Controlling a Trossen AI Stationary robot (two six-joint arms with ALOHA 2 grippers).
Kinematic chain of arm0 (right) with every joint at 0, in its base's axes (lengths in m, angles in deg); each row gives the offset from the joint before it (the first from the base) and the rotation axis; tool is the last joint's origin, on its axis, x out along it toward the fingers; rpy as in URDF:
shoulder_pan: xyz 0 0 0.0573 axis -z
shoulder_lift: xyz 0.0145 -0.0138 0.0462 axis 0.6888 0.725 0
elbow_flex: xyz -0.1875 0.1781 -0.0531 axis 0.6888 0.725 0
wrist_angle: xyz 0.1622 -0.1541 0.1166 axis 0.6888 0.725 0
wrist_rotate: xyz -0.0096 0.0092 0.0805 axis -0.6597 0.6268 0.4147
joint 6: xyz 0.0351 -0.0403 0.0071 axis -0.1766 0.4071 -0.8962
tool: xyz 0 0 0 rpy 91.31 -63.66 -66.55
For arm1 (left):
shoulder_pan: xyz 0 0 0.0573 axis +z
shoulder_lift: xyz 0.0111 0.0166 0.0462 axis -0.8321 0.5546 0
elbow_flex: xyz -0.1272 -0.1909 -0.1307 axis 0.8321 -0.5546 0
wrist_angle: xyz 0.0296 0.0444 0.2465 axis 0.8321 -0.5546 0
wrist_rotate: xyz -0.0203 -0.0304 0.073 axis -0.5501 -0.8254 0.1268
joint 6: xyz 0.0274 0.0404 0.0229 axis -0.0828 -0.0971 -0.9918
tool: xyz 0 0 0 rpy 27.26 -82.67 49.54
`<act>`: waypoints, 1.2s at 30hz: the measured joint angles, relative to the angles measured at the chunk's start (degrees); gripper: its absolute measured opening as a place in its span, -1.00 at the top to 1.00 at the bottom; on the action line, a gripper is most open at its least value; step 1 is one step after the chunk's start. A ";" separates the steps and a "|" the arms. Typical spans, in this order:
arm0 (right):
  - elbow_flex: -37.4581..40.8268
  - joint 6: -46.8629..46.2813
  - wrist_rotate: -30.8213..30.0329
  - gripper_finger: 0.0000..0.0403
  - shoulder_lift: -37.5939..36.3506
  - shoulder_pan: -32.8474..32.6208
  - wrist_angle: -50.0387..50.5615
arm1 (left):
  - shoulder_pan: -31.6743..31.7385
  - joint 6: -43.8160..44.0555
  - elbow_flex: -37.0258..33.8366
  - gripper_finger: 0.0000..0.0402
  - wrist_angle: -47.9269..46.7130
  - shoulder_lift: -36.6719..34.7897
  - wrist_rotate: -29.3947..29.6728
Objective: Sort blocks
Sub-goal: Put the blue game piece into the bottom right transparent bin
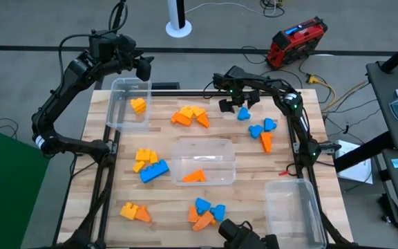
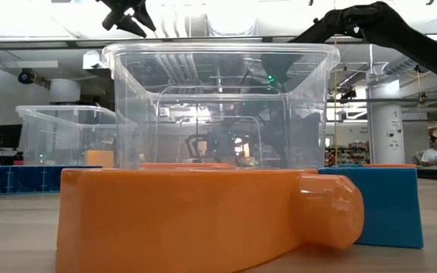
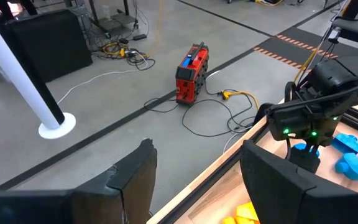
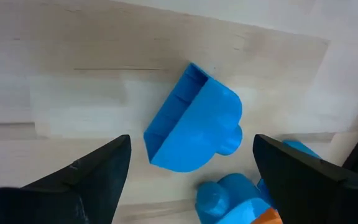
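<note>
Three clear plastic bins point(image 1: 202, 160) stand on the pale wood-plank desk point(image 1: 254, 162), grey concrete floor beyond. Studded yellow, orange and blue blocks point(image 1: 191, 116) lie scattered in clusters. Right gripper point(image 4: 188, 162), jaws wide and empty, hovers over a rounded blue block point(image 4: 194, 127). Left gripper point(image 3: 194, 174), jaws spread, empty, sits raised above the far-left bin.

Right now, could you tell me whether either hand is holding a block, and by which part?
Nothing is held. The right hand is open above a blue rounded block on the table, not touching it. The left hand is open and empty above the far-left bin.
</note>
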 joint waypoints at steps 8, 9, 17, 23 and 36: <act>-0.94 2.52 1.76 -0.53 -0.42 0.04 4.18 | 0.02 -0.40 0.00 -0.03 -0.26 0.00 0.00; -1.73 2.84 1.94 -0.52 -0.70 -0.02 5.24 | 0.02 -0.40 0.00 -0.03 -0.26 0.00 0.00; -8.36 16.65 17.32 -0.36 -5.24 1.69 6.16 | 0.01 -0.38 0.00 -0.03 -0.66 -0.04 -0.01; -8.05 5.50 18.78 0.31 -3.82 5.94 1.40 | 0.02 -0.03 0.00 -0.03 -0.76 -0.04 -0.02; -5.95 -1.55 4.79 0.95 0.80 0.27 6.34 | 0.02 -0.80 0.00 -0.03 -0.66 -0.04 0.03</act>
